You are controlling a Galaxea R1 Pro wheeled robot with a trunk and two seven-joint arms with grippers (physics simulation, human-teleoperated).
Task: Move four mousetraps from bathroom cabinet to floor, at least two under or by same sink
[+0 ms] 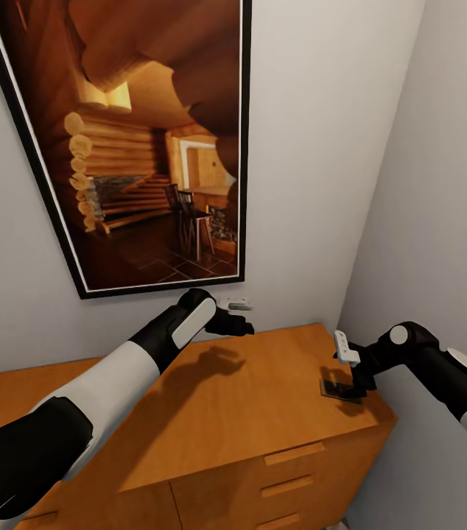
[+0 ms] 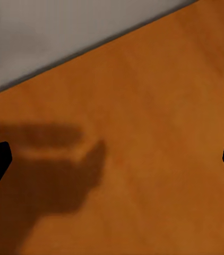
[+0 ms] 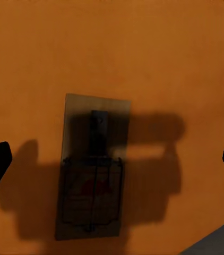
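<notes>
Right gripper (image 1: 353,383), fingers spread wide and empty, hangs directly over a mousetrap (image 3: 93,167) near the cabinet's (image 1: 263,412) right front corner, aligned to grasp. Left gripper (image 1: 237,326), open and empty, hovers at the rear edge.

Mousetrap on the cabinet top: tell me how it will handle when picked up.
The mousetrap looks like a thin flat slab, so probably stiff and light. Lying flush on the cabinet, it may slide rather than tip. Its wire parts could snag the right hand.
</notes>
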